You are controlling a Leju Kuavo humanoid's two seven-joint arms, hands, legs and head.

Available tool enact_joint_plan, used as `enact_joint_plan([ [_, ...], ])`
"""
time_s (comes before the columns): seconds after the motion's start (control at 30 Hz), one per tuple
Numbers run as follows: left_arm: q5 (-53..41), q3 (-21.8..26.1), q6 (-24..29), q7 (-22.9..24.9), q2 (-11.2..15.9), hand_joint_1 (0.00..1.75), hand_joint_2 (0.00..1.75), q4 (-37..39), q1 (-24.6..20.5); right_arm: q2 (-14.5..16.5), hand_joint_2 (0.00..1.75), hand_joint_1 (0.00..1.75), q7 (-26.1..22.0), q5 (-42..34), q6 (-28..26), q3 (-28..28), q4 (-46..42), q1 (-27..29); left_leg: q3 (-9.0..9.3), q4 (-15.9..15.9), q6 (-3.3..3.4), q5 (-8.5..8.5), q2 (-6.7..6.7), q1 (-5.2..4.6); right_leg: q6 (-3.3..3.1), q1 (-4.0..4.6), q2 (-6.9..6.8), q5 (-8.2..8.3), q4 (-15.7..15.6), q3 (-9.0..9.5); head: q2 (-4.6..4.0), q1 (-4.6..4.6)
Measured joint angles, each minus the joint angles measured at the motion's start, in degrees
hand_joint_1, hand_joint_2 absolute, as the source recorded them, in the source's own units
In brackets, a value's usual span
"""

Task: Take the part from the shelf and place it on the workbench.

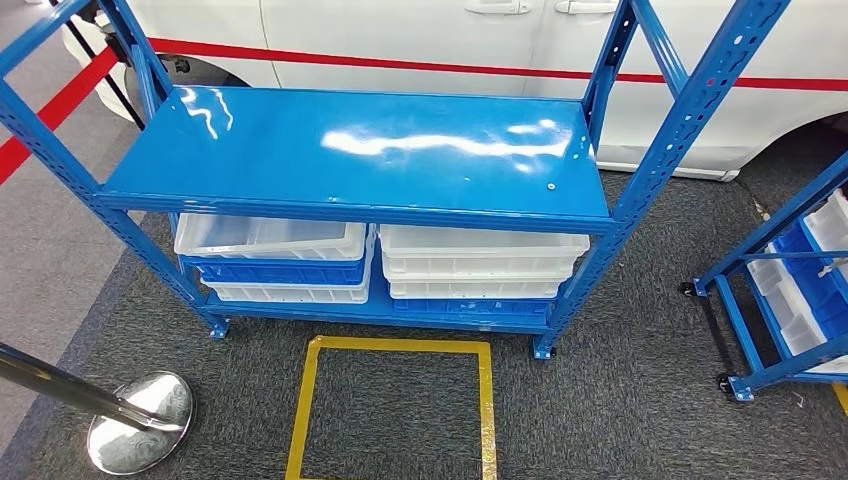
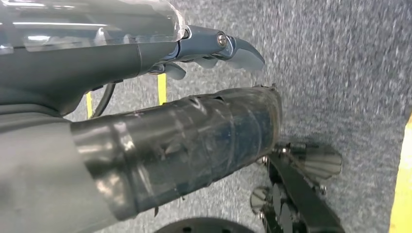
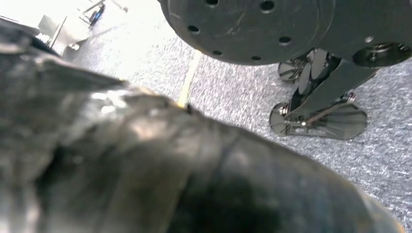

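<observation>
A blue metal shelf [image 1: 360, 150] stands straight ahead in the head view, its glossy top board reflecting the lights. On its lower level sit stacked white and blue bins [image 1: 280, 260] and a second stack [image 1: 480, 265]. My left hand [image 2: 184, 136] hangs over the grey carpet in the left wrist view. Its tape-wrapped thumb is apart from the fingers [image 2: 233, 48], with nothing between them. In the right wrist view my right hand [image 3: 170, 170] is a dark blurred mass close to the lens, and its fingers cannot be made out.
A yellow taped square [image 1: 395, 400] marks the carpet in front of the shelf. A chrome stanchion base [image 1: 140, 420] stands at the lower left. A second blue wheeled rack [image 1: 790, 280] with bins is at the right. A white car [image 1: 420, 40] is parked behind.
</observation>
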Motion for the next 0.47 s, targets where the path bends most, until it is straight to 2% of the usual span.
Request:
enact_joint_plan([
  [0.47,1.5,-2.5,-0.7,0.2,0.5,0.00,0.00,-0.6,0.3,-0.5,0.00,0.00,-0.4,-1.4,0.4,2.1,-0.2,0.4,-0.01,0.0,0.00,-0.01,0.00,0.00,0.01,0.00,0.00,-0.01,0.0,0.00,0.00,0.00],
])
